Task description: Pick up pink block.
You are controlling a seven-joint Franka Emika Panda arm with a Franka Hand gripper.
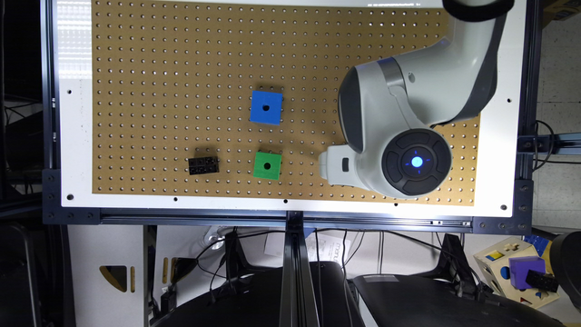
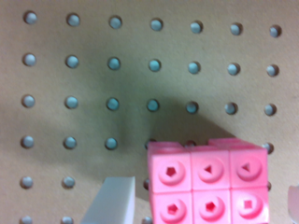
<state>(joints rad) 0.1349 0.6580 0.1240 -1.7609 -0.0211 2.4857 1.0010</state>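
Exterior view: brown pegboard [image 1: 181,91] on a white-bordered table [image 1: 75,136], cables underneath; wrist view: jaws apart beside pink block [image 2: 208,184].

Brown pegboard [image 1: 172,91] — blue cube [image 1: 266,107], green cube [image 1: 267,165], black brick [image 1: 203,165], pink block [image 2: 208,184].

In the wrist view the picture's edge cuts off the pink block [image 2: 208,184] and both pale fingers [image 2: 112,201]. In the exterior view the arm [image 1: 408,113] runs past the edge.
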